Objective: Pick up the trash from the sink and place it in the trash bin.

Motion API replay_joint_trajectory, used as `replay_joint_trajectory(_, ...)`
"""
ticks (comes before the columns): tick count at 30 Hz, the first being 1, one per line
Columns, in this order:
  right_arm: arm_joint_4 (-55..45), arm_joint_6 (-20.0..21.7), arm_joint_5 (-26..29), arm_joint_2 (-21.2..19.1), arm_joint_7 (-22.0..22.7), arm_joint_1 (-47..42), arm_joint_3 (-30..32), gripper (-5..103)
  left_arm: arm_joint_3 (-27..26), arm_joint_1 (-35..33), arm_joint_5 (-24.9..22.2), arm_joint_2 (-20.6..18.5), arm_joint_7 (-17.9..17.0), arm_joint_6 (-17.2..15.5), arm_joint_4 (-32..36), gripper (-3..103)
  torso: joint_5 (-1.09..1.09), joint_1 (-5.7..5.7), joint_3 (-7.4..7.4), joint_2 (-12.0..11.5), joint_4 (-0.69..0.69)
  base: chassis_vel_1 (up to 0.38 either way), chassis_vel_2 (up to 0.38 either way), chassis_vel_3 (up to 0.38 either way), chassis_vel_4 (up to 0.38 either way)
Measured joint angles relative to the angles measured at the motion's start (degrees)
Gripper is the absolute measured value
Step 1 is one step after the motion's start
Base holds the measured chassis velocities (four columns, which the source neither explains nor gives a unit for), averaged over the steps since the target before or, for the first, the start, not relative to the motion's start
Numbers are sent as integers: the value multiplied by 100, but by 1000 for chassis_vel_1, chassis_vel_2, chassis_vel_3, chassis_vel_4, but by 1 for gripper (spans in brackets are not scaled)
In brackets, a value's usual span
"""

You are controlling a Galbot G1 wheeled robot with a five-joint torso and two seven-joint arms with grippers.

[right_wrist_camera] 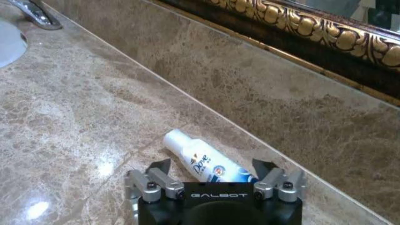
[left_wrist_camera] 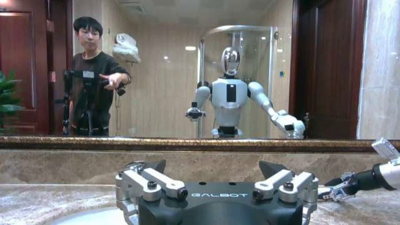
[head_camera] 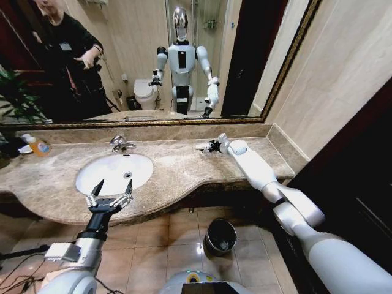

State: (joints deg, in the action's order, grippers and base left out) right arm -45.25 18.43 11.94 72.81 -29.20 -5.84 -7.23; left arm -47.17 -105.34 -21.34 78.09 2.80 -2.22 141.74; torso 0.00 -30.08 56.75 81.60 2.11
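A white-and-blue tube of trash [right_wrist_camera: 187, 149] lies on the marble counter by the back wall, right of the sink [head_camera: 114, 173]. My right gripper [right_wrist_camera: 212, 166] is open, low over the counter, with the tube lying between its fingers. In the head view that gripper [head_camera: 211, 146] sits at the counter's back, the tube's white end [head_camera: 200, 147] poking out to its left. My left gripper [head_camera: 109, 195] hangs open over the sink's front rim, holding nothing. The trash bin [head_camera: 220, 236], dark and round with a shiny rim, stands on the floor below the counter.
A chrome faucet [head_camera: 122, 144] rises behind the basin. A bottle of orange liquid [head_camera: 38, 146] stands at the counter's far left. A framed mirror [head_camera: 153, 61] runs along the wall, and a side wall [head_camera: 343, 79] closes the right. Tiled floor [head_camera: 153, 239] surrounds the bin.
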Motion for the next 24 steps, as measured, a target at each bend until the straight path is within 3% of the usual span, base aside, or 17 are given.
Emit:
replay_joint_trajectory(1, 0, 0, 0, 0, 0, 0, 0, 88, 0, 0, 0, 0, 0, 0, 0, 100, 0, 0, 0, 0, 0, 0, 0, 0, 0)
replay_joint_trajectory(4, 84, 5, 2, 55, 16, 41, -2, 72, 0, 0, 0, 1, 0, 0, 0, 100, 0, 0, 0, 0, 0, 0, 0, 0, 0)
replay_joint_trajectory(5, 84, 5, 2, 55, 16, 41, -2, 72, 0, 0, 0, 1, 0, 0, 0, 100, 0, 0, 0, 0, 0, 0, 0, 0, 0)
replay_joint_trajectory(9, 124, -11, -12, 74, 26, 30, 27, 55, 0, 0, 0, 0, 0, 0, 0, 100, 0, 0, 0, 0, 1, 0, 0, 0, 0)
replay_joint_trajectory(24, -97, 7, -51, -89, 19, -153, 73, 54, 0, 0, 0, 0, 0, 0, 0, 100, 0, 0, 0, 0, 0, 0, 0, 0, 0)
